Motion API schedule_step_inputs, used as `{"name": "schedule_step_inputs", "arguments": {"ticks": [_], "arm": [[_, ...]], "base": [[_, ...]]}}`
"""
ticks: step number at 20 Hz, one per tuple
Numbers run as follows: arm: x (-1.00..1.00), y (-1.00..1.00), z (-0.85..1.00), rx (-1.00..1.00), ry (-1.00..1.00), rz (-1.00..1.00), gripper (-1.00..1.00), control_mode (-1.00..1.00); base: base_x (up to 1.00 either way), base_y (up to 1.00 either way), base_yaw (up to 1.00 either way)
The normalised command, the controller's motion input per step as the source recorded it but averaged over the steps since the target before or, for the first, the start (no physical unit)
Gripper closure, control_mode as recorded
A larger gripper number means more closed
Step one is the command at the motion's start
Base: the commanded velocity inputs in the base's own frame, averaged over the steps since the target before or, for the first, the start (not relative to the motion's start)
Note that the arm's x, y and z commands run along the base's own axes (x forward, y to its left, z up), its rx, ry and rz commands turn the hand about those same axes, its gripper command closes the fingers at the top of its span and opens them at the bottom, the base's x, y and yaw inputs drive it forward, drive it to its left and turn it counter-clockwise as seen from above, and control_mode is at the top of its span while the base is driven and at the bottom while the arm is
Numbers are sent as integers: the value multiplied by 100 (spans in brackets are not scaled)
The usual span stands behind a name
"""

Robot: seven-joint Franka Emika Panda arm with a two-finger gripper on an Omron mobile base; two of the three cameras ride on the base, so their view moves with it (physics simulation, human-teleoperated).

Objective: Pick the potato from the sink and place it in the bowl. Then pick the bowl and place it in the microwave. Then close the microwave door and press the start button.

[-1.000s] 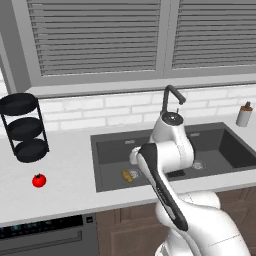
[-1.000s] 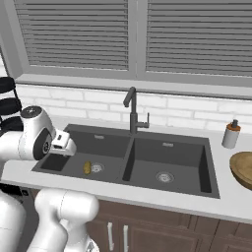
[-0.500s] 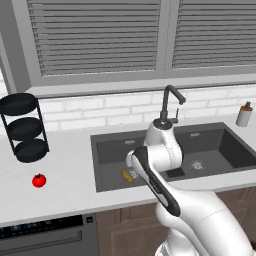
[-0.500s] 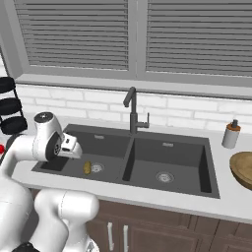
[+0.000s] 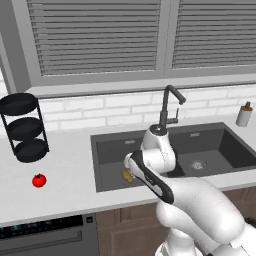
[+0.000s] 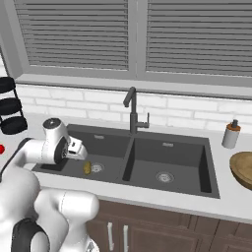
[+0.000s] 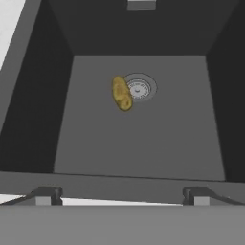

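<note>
There, potato (image 7: 121,93) beside left-basin drain (image 7: 139,88), claw (image 7: 122,195) open above, faucet (image 6: 133,110) behind.

The sink (image 7: 143,143) looks like matt dark grey stone or composite, smooth-walled, with a round bright metal drain (image 7: 139,88) set in its floor, and the potato (image 7: 121,93) beside the drain has a dull, slightly lumpy yellow-brown skin. The faucet (image 5: 169,106) is dark with a satin sheen, the surface (image 5: 65,170) a smooth pale matt slab, and the tomato (image 5: 39,180) glossy red. The bowl (image 6: 242,169) shows tan wood, and the arm's shell is glossy white plastic.
</note>
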Motion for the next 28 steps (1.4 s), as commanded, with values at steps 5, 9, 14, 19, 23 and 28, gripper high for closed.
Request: {"name": "schedule_step_inputs", "arguments": {"ticks": [5,9,14,19,23,28], "arm": [[44,0,-15,0,1,0,-100,-100],[47,0,-18,0,5,0,-100,-100],[45,2,-24,0,2,0,-100,-100],[39,8,-21,0,5,0,-100,-100],[37,13,-18,0,4,0,-100,-100],[12,7,-22,0,0,0,-100,-100]], "base": [[0,0,0],[0,0,0],[0,0,0],[0,0,0],[0,0,0],[0,0,0]]}}
